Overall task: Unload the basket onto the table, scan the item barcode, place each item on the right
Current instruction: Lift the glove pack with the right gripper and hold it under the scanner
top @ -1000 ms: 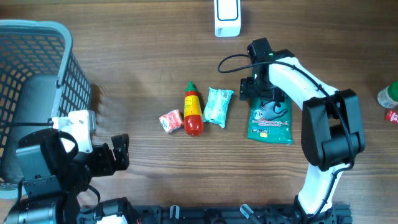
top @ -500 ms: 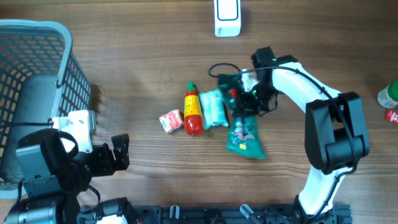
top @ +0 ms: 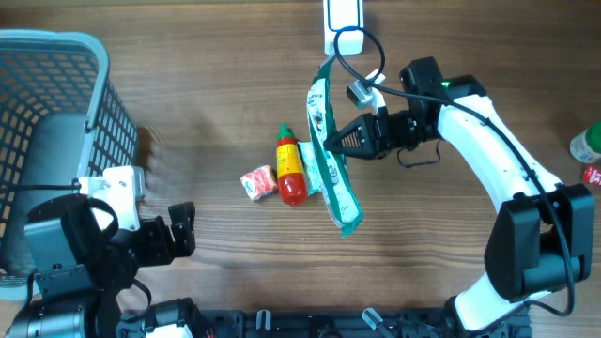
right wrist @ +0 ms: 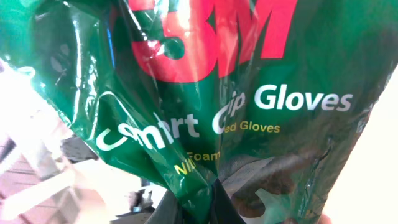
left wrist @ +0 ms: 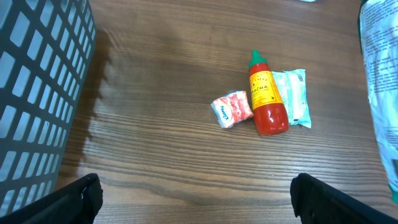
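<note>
Since a second ago the glossy green plastic glove packet (top: 331, 160) has come up off the brown wooden surface (top: 188, 103), where it lay flat, and now hangs in the air, turned edge-on to the overhead camera. Nearest the robot's base, the left gripper (top: 183, 230) sits high over the surface with its jaws spread wide and nothing between them. Beyond it lie a small pink-and-white wrapped sweet (top: 257, 182) and a red sauce bottle with a green cap (top: 291, 167). A pale mint sachet (left wrist: 293, 96) touches the bottle's side, but from overhead the packet hides most of it. The right gripper (top: 331, 143) is clenched on the packet's edge. Close up, the packet (right wrist: 236, 93) shows large red lettering and white "Gloves" wording, with creases and glare breaking up the rest. No barcode can be made out. The left wrist view cuts the packet (left wrist: 380, 93) off at the frame edge. Farthest away stands a white box-shaped scanner (top: 344, 23), its top cropped.
</note>
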`<state>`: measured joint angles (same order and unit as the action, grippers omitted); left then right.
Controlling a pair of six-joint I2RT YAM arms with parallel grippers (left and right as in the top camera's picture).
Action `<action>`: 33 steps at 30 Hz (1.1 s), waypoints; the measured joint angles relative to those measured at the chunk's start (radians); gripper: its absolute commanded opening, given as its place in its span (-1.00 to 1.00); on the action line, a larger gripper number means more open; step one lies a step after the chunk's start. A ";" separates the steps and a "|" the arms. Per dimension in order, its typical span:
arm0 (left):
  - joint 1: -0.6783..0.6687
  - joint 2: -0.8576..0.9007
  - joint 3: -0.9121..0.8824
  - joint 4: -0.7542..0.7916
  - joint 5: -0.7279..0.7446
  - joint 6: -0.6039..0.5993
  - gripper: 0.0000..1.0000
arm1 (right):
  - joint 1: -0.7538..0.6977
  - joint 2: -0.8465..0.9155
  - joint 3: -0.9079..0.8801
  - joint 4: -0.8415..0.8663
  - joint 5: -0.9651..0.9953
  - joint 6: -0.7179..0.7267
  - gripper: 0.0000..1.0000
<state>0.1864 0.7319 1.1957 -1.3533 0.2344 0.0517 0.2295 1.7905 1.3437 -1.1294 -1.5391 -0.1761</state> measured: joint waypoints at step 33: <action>0.000 0.000 0.000 0.000 0.000 0.000 1.00 | -0.010 0.000 0.000 0.233 -0.020 1.089 -0.91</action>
<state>0.1864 0.7319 1.1957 -1.3533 0.2344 0.0517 0.2195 1.7905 1.3434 -0.8959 -1.5593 0.9131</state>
